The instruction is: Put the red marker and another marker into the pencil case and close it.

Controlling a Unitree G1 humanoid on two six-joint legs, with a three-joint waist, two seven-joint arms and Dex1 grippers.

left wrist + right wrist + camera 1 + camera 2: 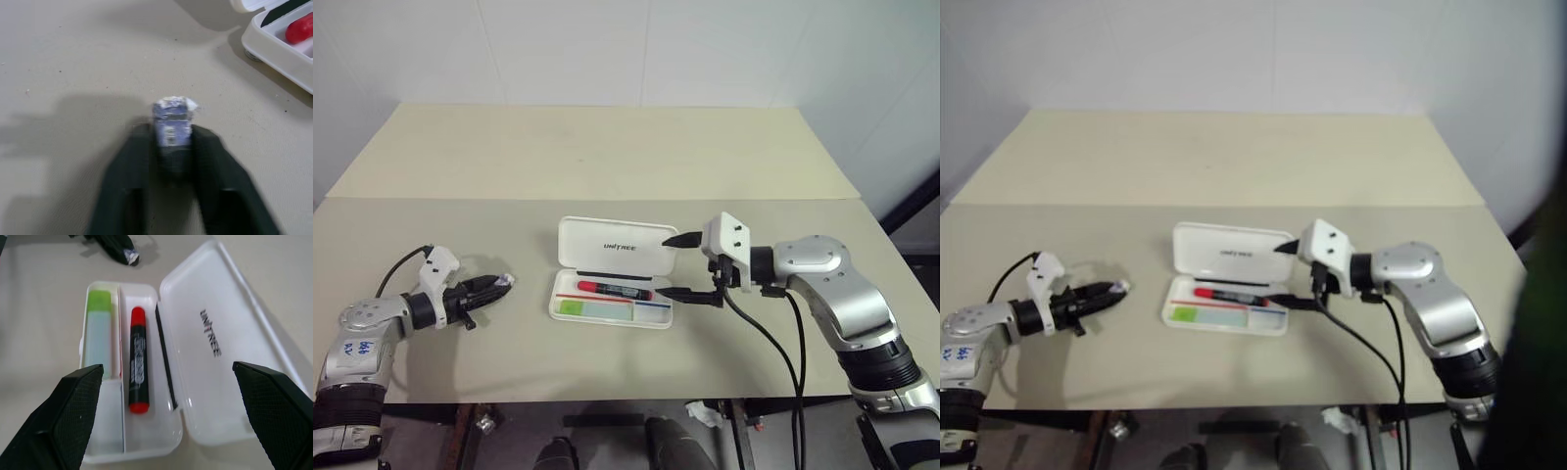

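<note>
Head cameras: the white pencil case [570, 257] lies open at the middle of the bench [607, 157], lid tipped back away from the robot. The red marker [615, 290] rests in the rear compartment, next to the hinge. The lime-green marker [570, 307] sits in the front compartment, towards its left end. The right pincer [666, 265] hovers at the case's right end, spread wide, its upper finger near the lid's right edge and its lower finger level with the tray. The left pincer [494, 286] is well apart from the case on the left, low over the bench, pointing towards it.

Left wrist camera: the left fingers are drawn in on either side of a dark object with a bluish-white end [172, 120] and appear to pinch it. What the object is cannot be told. A corner of the case, with the red marker's end, shows beyond.

Right wrist camera: the spread right fingers frame the whole open case, both markers lying flat in their compartments, and the lid's "UNITREE" lettering [210, 333] faces up.

With both markers inside, the remaining steps look to be putting the left pincer's object in the case and then closing the lid. Doing it well likely means getting a finger behind the lid's far edge, swinging it over the hinge in a slow arc, then pressing down near the front rim until it latches. The light case could slide, so steadying the tray would help. The red marker should stay flat, clear of the rim.
</note>
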